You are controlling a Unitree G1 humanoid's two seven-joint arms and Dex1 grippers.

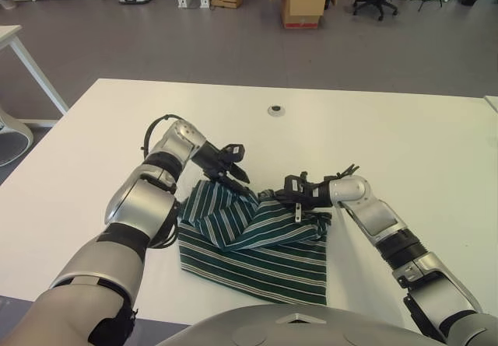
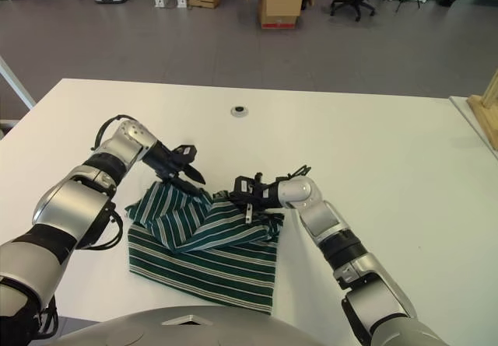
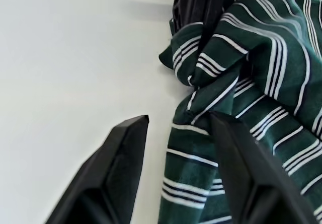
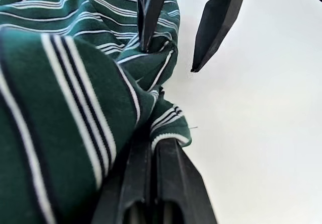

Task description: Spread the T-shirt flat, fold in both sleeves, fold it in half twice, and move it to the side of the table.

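Two layers of striped T-shirt (image 1: pixel 257 256) lie near front table (image 1: pixel 405 136) edge, half-folded. Right gripper (image 1: pixel 294 194) pinched tight on far hem; left gripper (image 1: pixel 241 169) parted, straddling far corner, holding nothing. Judged: mid-fold; next, left closes, both carry edge over.

A white table (image 1: pixel 389 128) carries a crumpled green striped shirt (image 1: pixel 257 245) at lower centre and a small round cap (image 1: pixel 275 110) at upper centre.

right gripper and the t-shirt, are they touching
Touching. The right wrist view shows the right gripper shut, with the striped hem of the T-shirt pinched at its fingertips and the cloth draped against it.
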